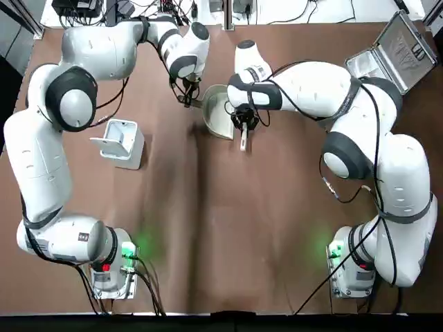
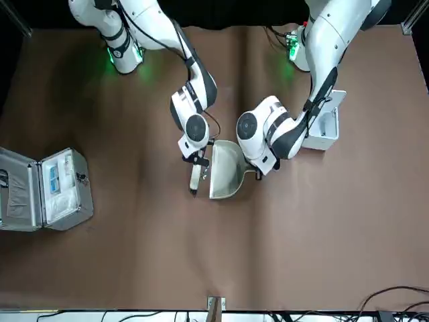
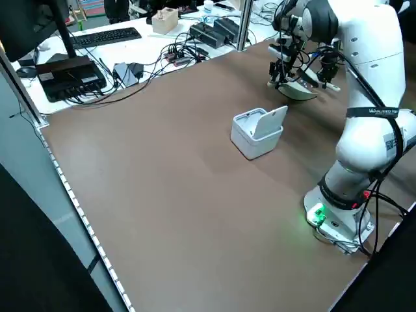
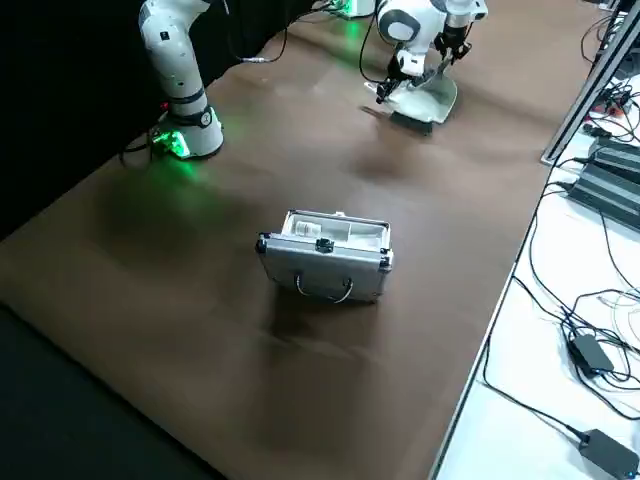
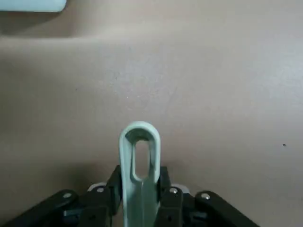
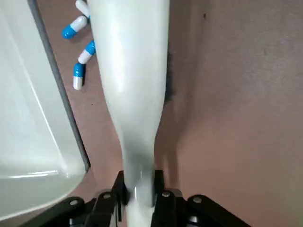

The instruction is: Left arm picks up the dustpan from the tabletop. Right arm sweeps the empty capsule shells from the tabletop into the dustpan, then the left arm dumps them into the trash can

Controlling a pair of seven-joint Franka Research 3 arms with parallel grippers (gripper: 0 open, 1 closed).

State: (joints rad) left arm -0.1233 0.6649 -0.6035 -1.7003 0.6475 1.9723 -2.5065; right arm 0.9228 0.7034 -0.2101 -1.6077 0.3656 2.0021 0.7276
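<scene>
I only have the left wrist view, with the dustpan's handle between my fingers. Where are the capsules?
Observer: The capsule shells lie on the tabletop, outside the dustpan near its front lip; the right wrist view shows four.
Operator: Is the brush ready?
Observer: Yes. The right gripper is shut on the brush, with the shells between brush and dustpan.
Operator: And the trash can?
Observer: The top view shows the trash can on the left arm's side of the table, its lid open.
</scene>
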